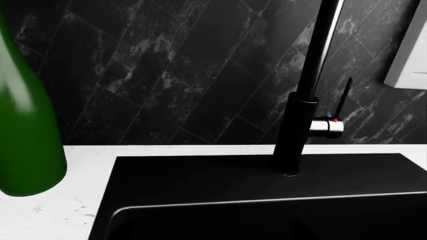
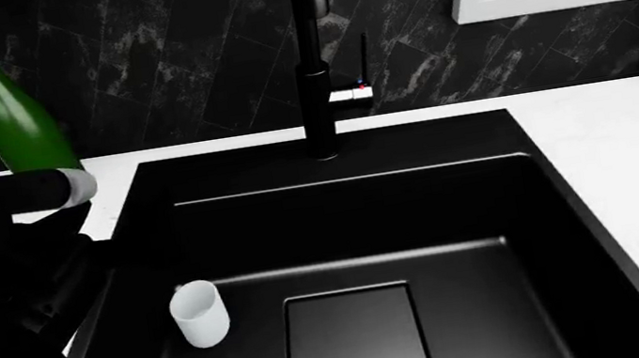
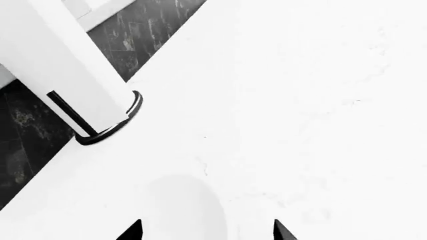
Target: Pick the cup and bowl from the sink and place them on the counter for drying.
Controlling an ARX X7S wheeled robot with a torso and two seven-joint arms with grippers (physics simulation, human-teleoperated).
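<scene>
The white cup [image 2: 200, 313] stands upright on the floor of the black sink [image 2: 527, 205], near its left wall, with nothing touching it. My left arm's gripper [image 2: 15, 220] is a dark shape over the sink's left rim, above and left of the cup; its jaws do not show. In the right wrist view my right gripper [image 3: 207, 232] is open, with its two black fingertips [image 3: 133, 232] wide apart. The white bowl [image 3: 190, 210] shows faintly between them, resting on the white counter [image 3: 320, 100]. The right gripper is out of the head view.
A tall green bottle [image 2: 11, 102] stands on the counter just behind my left arm, and shows close in the left wrist view [image 1: 27, 130]. The black faucet [image 2: 313, 66] rises behind the sink. A white paper-towel roll [image 3: 63, 65] on a black holder stands beyond the bowl.
</scene>
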